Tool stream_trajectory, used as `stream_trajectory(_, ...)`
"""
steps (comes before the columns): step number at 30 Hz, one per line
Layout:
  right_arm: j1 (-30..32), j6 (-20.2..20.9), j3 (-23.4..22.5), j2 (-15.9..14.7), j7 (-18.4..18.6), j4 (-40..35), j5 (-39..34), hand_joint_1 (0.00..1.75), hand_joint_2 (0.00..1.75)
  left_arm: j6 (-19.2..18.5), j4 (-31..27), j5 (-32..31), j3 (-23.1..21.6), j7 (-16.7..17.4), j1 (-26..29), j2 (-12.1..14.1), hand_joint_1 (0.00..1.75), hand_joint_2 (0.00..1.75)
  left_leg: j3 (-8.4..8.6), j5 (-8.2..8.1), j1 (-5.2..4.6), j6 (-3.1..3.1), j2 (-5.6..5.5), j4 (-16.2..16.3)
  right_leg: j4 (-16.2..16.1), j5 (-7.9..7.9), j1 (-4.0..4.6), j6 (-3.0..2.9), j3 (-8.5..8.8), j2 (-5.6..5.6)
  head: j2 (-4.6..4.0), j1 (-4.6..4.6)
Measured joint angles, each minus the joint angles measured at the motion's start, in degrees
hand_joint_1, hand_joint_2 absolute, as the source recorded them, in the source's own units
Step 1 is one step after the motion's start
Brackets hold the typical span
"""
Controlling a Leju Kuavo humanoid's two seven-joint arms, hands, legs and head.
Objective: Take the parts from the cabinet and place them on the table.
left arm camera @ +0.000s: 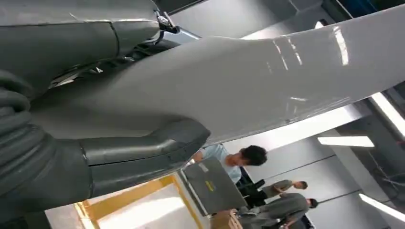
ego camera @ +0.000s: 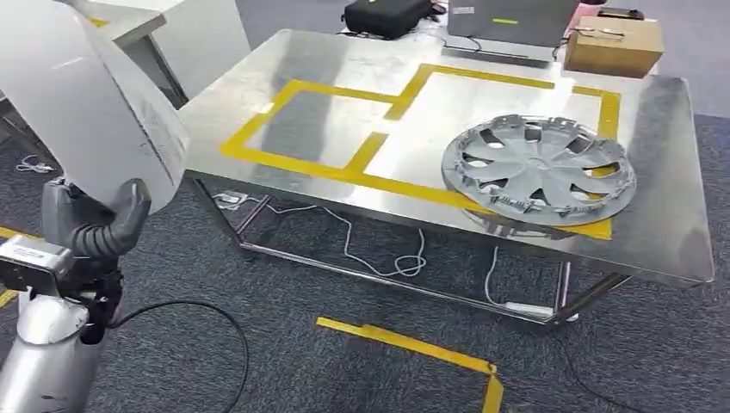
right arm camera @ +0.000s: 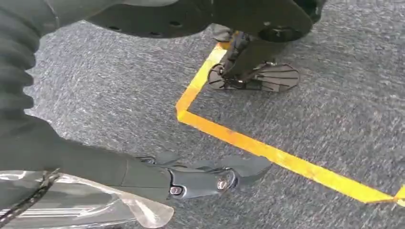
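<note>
Carrying is the step in hand, by my reading: the left hand (ego camera: 96, 225) grips a large glossy white panel (ego camera: 82, 103), thumb clamped over its lower edge, and holds it up just off the near corner of the steel desk (ego camera: 258, 95). From the left wrist the panel (left arm camera: 248, 81) arches across the thumb (left arm camera: 143, 148), with people in the background. One part, a silver hubcap (ego camera: 539, 169), already lies on the desk, overlapping the yellow tape outline (ego camera: 344, 168). The right hand (right arm camera: 191, 179) hangs low over grey carpet (right arm camera: 119, 95) and a yellow floor line (right arm camera: 267, 150), fingers loosely extended and holding nothing. Next, I reckon, the panel needs swinging over the desk and lowering flat into a free taped square, well apart from the hubcap.
</note>
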Motion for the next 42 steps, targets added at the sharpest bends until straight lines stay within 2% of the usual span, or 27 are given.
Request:
stream_trajectory(1,-0.05,0.04,0.00,0.02,0.00,0.00,0.00,0.00,1.75,0.00,0.00,0.00,0.00,0.00,-0.09,0.04,1.75,1.75,1.19,-0.73,-0.20,0.21,-0.27,-2.05,0.08,-0.03,0.24,0.27,-0.18,0.05,0.00,0.07)
stream_trajectory(2,-0.15,0.11,0.00,0.02,0.00,0.00,0.00,0.00,1.75,-0.02,-0.02,0.00,-0.02,0.00,-0.22,0.02,1.75,1.75,1.14,-0.80,-0.27,0.37,-0.23,-3.26,0.36,0.00,0.34,0.57,-0.63,0.20,0.00,0.04)
stream_trajectory(4,-0.05,0.11,0.00,0.02,-0.02,0.00,0.00,0.00,1.75,-0.02,0.00,0.02,-0.02,0.02,-0.09,0.04,1.75,1.75,0.72,-0.85,-0.41,0.62,-0.22,-2.81,0.12,0.26,0.19,1.17,-0.88,0.15,0.00,0.04)
stream_trajectory(6,-0.04,0.11,0.00,0.02,-0.04,0.00,0.00,0.00,1.75,-0.06,0.00,0.02,-0.02,0.02,-0.21,0.00,1.75,1.75,1.00,-0.32,0.14,1.39,-0.10,-3.61,0.47,-0.32,0.17,1.83,-1.49,0.08,0.00,0.07)
stream_trajectory(7,-0.09,0.11,0.00,0.02,-0.07,0.00,0.00,0.00,1.75,-0.07,0.00,0.02,-0.04,0.02,-0.31,-0.02,1.75,1.75,0.98,-0.30,0.13,1.66,0.00,-3.61,2.25,-1.70,0.19,2.03,-2.16,-0.08,0.00,0.26)
stream_trajectory(10,-0.02,0.13,0.00,0.04,-0.04,0.00,0.02,0.00,1.75,-0.07,0.00,0.02,-0.02,0.02,-0.32,0.00,1.75,1.75,0.78,-0.30,0.05,1.96,0.15,-3.57,15.96,-7.69,-0.01,2.44,-8.65,-0.11,0.00,0.39)
stream_trajectory(11,0.08,0.17,0.00,0.07,-0.02,0.02,0.02,0.00,1.75,-0.07,0.00,0.02,-0.02,0.02,-0.24,0.00,1.75,1.75,0.80,-0.30,0.05,1.96,0.15,-3.56,18.35,-7.97,-0.01,2.55,-9.89,-0.11,0.00,0.35)
stream_trajectory(12,0.13,0.17,0.00,0.07,-0.02,0.02,0.02,0.00,1.75,-0.07,0.00,0.02,-0.04,0.02,-0.19,0.00,1.75,1.75,0.84,-0.30,0.05,1.95,0.14,-3.54,17.94,-6.98,-0.02,2.59,-9.85,-0.11,0.00,0.33)
stream_trajectory(13,0.14,0.17,0.00,0.07,-0.02,0.00,0.00,0.00,1.75,-0.07,0.00,0.02,-0.04,0.02,-0.19,0.00,1.75,1.75,0.88,-0.31,0.06,1.93,0.13,-3.51,14.94,-4.78,-0.03,2.55,-8.49,-0.13,0.00,0.39)
stream_trajectory(15,0.08,0.17,0.00,0.07,-0.02,0.00,0.02,0.00,1.75,-0.07,0.00,0.02,-0.04,0.02,-0.22,0.00,1.75,1.75,1.08,-0.47,0.08,1.69,0.11,-3.42,4.12,0.46,-0.05,2.22,-3.17,-0.41,0.00,0.37)
stream_trajectory(17,-0.14,0.17,0.00,0.07,-0.07,0.00,0.00,0.00,1.75,-0.07,0.00,0.02,-0.04,0.02,-0.31,0.04,1.75,1.75,0.61,-0.72,-0.41,1.15,0.09,-2.84,0.22,-0.04,0.10,1.86,-1.03,-0.61,0.00,0.37)
stream_trajectory(20,0.08,0.17,0.00,0.07,-0.07,0.00,0.00,0.00,1.75,-0.11,0.00,0.02,-0.09,0.04,-0.33,0.00,1.75,1.75,0.73,-0.42,-0.30,0.38,0.14,-3.21,0.61,0.02,0.28,1.06,-1.27,-0.46,0.00,0.31)
stream_trajectory(22,0.04,0.20,0.00,0.07,-0.18,0.00,0.00,0.00,1.75,-0.20,0.00,0.09,-0.13,0.04,-0.46,0.11,1.75,1.75,0.15,-1.93,-0.12,-0.35,0.00,-1.55,0.18,0.37,-0.13,0.35,-0.94,-0.46,0.00,0.15)
stream_trajectory(23,-0.06,0.22,0.00,0.07,-0.26,0.00,0.00,0.00,1.75,-0.20,0.00,0.13,-0.13,0.04,-0.63,0.20,1.75,1.75,-1.24,-3.86,-0.09,-0.60,-0.03,1.71,0.19,0.30,-0.13,0.01,-0.91,-0.46,0.00,-0.02)
stream_trajectory(25,-0.11,0.37,0.00,0.07,-0.39,0.00,0.02,0.00,1.75,-0.33,0.00,0.15,-0.15,0.04,-0.64,0.24,1.75,1.75,-5.71,-8.00,0.00,-0.95,-0.04,11.25,0.21,0.22,-0.06,-0.19,-0.90,-0.46,0.00,0.07)
stream_trajectory(26,-0.07,0.37,0.00,0.07,-0.59,0.00,0.02,0.00,1.75,-0.35,0.04,0.15,-0.18,0.04,-0.61,0.24,1.75,1.75,-7.47,-8.87,0.00,-0.99,-0.04,14.80,0.23,0.20,-0.01,-0.21,-0.88,-0.45,0.00,0.02)
stream_trajectory(27,-0.06,0.37,0.00,0.07,-0.77,0.00,0.02,0.00,1.75,-0.37,0.09,0.17,-0.20,0.07,-0.61,0.24,1.75,1.75,-7.77,-8.15,0.00,-0.93,-0.05,15.03,0.23,0.16,0.01,-0.25,-0.80,-0.42,0.00,0.07)
stream_trajectory(28,-0.07,0.35,0.00,0.07,-0.85,0.00,0.02,0.00,1.75,-0.42,0.09,0.17,-0.20,0.11,-0.63,0.26,1.75,1.75,-6.84,-6.12,-0.01,-0.76,-0.05,12.79,0.25,0.12,0.04,-0.25,-0.70,-0.33,0.00,0.02)
stream_trajectory(30,-0.15,0.35,0.00,0.07,-0.87,0.00,0.04,0.00,1.75,-0.42,0.09,0.17,-0.20,0.13,-0.69,0.26,1.75,1.75,-2.54,-0.76,-0.05,-0.19,-0.09,3.34,0.26,-0.03,0.07,-0.12,-0.31,-0.11,0.00,0.04)
stream_trajectory(31,-0.15,0.35,0.00,0.09,-0.89,0.00,0.02,0.00,1.75,-0.42,0.09,0.17,-0.22,0.13,-0.80,0.31,1.75,1.75,-0.47,0.80,-0.17,0.33,-0.16,-1.50,0.25,-0.18,0.06,0.05,-0.25,-0.07,0.00,0.04)
stream_trajectory(32,-0.25,0.37,0.00,0.15,-0.90,0.00,0.02,0.00,1.75,-0.44,0.09,0.17,-0.24,0.13,-0.90,0.33,1.75,1.75,0.14,0.02,-0.46,0.54,-0.16,-2.60,0.54,-0.31,0.47,0.38,-0.60,-0.02,0.00,0.15)
stream_trajectory(35,-0.22,0.44,0.00,0.13,-0.92,0.00,0.02,0.00,1.75,-0.70,0.11,0.17,-0.26,0.13,-1.01,0.33,1.75,1.75,-0.16,-0.25,-0.65,0.97,-0.24,-2.85,0.16,-0.10,0.14,1.29,-0.76,-0.06,0.00,0.11)
stream_trajectory(37,-0.26,0.46,0.00,0.13,-0.94,0.00,0.02,0.00,1.75,-0.89,0.11,0.17,-0.31,0.13,-1.15,0.26,1.75,1.75,0.52,0.21,-0.08,1.65,-0.13,-3.78,1.04,-1.01,0.18,1.90,-1.32,-0.05,0.00,0.22)
stream_trajectory(38,-0.37,0.44,0.00,0.13,-0.96,0.00,0.02,0.00,1.75,-0.90,0.11,0.17,-0.31,0.13,-1.31,0.24,1.75,1.75,0.54,0.16,-0.03,1.92,-0.06,-3.78,3.75,-2.69,0.13,2.10,-2.64,-0.14,0.00,0.50)
stream_trajectory(40,-0.31,0.44,0.00,0.13,-0.96,0.00,0.04,0.00,1.75,-1.05,0.15,0.17,-0.31,0.13,-1.36,0.22,1.75,1.75,0.49,0.05,-0.07,2.11,-0.03,-3.77,13.06,-6.71,-0.07,2.40,-7.36,-0.14,0.00,0.37)
stream_trajectory(41,-0.22,0.44,0.00,0.17,-0.96,0.02,0.04,0.00,1.75,-1.11,0.17,0.17,-0.35,0.13,-1.36,0.17,1.75,1.75,0.50,-0.03,-0.08,2.21,-0.03,-3.75,16.85,-7.82,-0.07,2.58,-9.42,-0.16,0.00,0.55)
stream_trajectory(42,-0.15,0.44,0.00,0.17,-0.96,0.02,0.02,0.00,1.75,-1.18,0.22,0.17,-0.46,0.13,-1.33,0.17,1.75,1.75,0.59,-0.06,-0.08,2.22,-0.05,-3.74,18.24,-7.54,-0.09,2.70,-10.45,-0.16,0.00,0.48)
